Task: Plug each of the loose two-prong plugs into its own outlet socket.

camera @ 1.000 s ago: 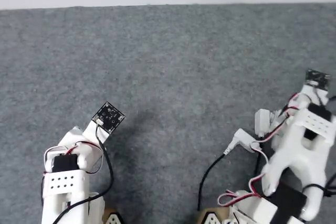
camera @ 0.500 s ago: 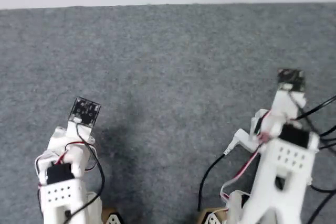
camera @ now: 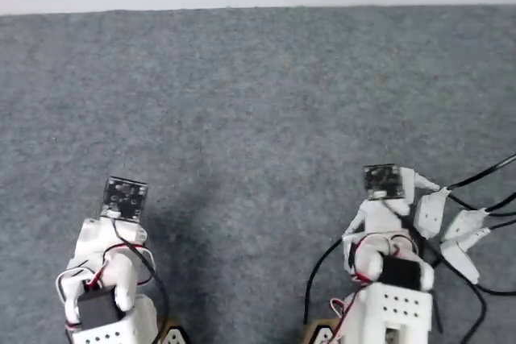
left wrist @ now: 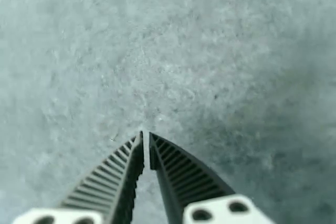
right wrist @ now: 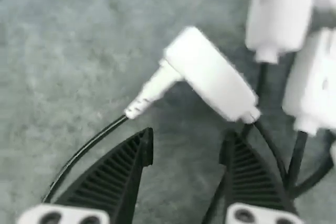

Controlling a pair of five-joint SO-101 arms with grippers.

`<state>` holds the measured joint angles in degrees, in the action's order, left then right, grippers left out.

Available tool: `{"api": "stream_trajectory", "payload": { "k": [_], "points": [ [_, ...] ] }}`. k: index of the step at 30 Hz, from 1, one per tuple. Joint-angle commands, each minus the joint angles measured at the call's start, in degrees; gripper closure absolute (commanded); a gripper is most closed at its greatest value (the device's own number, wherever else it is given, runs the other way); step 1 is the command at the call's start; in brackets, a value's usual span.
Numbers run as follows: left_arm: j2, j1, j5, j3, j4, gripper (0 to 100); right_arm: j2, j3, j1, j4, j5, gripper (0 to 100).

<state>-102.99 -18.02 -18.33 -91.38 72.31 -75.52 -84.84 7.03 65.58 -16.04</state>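
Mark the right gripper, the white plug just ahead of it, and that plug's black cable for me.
right gripper (right wrist: 187, 142), right wrist view, midway between its open fingertips
white plug (right wrist: 212, 77), right wrist view, middle of its body
black cable (right wrist: 89, 148), right wrist view, stretch just past the plug's collar

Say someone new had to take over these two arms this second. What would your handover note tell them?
Left gripper: shut, empty, over bare mat.
Right gripper: open, empty, just short of a white plug on a black cable.
More plugs lie just beyond that one, on the mat.
Done: nothing grasped; the plugs in view lie loose.
Left: grasp each plug and push it into its own socket.
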Motion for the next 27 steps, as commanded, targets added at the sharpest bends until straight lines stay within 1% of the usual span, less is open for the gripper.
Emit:
{"api": "stream_trajectory", "payload": {
  "k": [1, 3, 6, 7, 9, 12, 14, 21, 27],
  "points": [
    [-0.26, -0.62, 11.87, 2.07, 0.44, 99, -0.48, -1.41, -4.62, 1.19, -6.59, 78.3],
    [-1.05, -2.20, 15.91, 1.54, 0.97, 99, -0.48, -1.49, -5.41, 1.27, -8.35, 82.8],
    [-1.49, -3.43, 15.82, -1.89, 0.62, 99, -0.48, -1.93, -6.81, 1.10, -9.14, 96.7],
    [-1.49, -3.52, 15.74, -2.77, 0.00, 99, -0.48, -2.02, -6.99, 1.10, -9.85, 99.8],
    [-1.49, -3.60, 15.82, -4.26, -1.23, 99, -0.48, -2.02, -5.05, 1.27, -10.46, 97.5],
    [-1.49, -3.60, 15.82, -5.05, 0.00, 99, -1.01, -3.25, -3.74, 0.66, -10.90, 99.0],
    [-1.49, -3.60, 15.82, -5.05, 0.09, 99, -1.01, -3.87, -4.62, 0.57, -10.29, 98.7],
    [-1.49, -3.52, 15.82, -5.05, 0.00, 99, -1.45, -6.42, -11.47, 0.48, -10.81, 98.7],
    [-1.49, -3.52, 15.82, -5.05, 0.00, 99, -5.05, -7.12, -11.82, 1.36, -10.81, 98.7]
  ]
}}
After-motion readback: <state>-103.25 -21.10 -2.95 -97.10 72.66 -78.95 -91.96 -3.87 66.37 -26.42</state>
